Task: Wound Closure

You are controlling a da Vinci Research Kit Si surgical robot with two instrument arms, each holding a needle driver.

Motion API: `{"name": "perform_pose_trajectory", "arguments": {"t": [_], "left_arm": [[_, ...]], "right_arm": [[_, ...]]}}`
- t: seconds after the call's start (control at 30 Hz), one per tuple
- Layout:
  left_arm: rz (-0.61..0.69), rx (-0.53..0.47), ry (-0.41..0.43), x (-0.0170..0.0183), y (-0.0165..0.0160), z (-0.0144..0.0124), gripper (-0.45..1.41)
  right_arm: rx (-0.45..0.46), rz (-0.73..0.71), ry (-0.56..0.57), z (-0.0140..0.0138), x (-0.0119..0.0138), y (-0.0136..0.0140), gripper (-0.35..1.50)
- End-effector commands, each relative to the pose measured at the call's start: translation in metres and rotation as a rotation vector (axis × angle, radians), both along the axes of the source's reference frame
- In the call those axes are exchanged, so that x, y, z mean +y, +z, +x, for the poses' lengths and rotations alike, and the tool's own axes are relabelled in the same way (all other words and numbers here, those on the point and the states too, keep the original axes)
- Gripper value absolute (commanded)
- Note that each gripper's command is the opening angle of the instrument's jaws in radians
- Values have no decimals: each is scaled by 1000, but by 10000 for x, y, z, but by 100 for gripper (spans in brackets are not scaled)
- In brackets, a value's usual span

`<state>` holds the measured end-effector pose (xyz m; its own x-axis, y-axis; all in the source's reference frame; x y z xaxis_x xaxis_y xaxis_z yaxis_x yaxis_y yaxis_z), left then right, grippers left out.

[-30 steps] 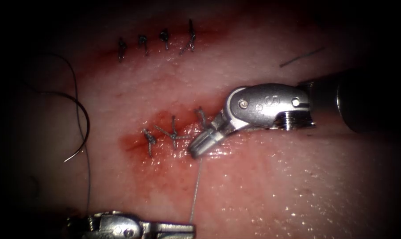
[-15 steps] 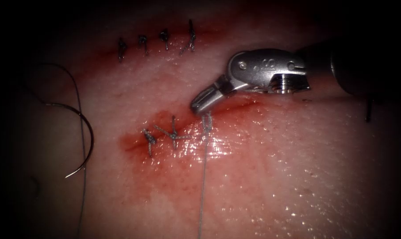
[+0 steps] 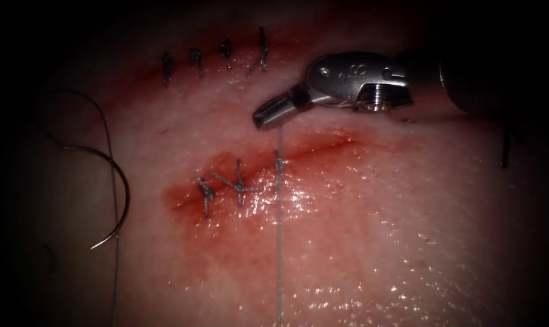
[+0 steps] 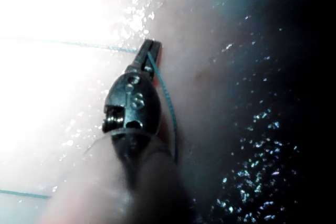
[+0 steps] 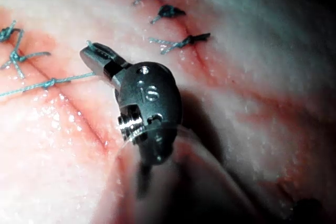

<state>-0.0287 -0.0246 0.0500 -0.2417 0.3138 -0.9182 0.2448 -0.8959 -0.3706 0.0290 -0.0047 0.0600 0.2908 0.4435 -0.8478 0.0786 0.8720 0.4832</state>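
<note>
We see the right tool [image 3: 267, 117] clamped on the thread [image 3: 279, 242], taut across the cut [image 3: 311, 148]; the left tool [image 4: 148, 56] grips its other end. The thin, limp thread likely slips, so we grip it crosswise. The needle [image 3: 114, 188] lies free on the left.

Surgical practice bench: sutured tissue [image 3: 371, 242], wristed tools.

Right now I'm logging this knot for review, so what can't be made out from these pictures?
- The thread, endoscope view: its lower run is cut off by the picture's edge.
- The needle, endoscope view: it lies free, left of the cut; its thread end fades into the dark margin.
- The left tool, left wrist view: jaws shut on thread, but glare washes out the tissue beside it.
- The right tool, endoscope view: its shaft is lost in shadow.
</note>
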Motion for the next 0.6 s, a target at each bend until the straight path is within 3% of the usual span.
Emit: {"name": "perform_pose_trajectory", "arguments": {"t": [0.03,0.2,0.6], "left_arm": [[4,-6,12,-14,3,-7,-45],[20,-26,52,-26,0,-8,-45],[31,0,55,-47,23,13,-45]], "right_arm": [[-6,0,8,8,-2,6,-35],[-35,-25,52,8,3,8,-35],[-120,-98,156,5,21,15,-35]]}}
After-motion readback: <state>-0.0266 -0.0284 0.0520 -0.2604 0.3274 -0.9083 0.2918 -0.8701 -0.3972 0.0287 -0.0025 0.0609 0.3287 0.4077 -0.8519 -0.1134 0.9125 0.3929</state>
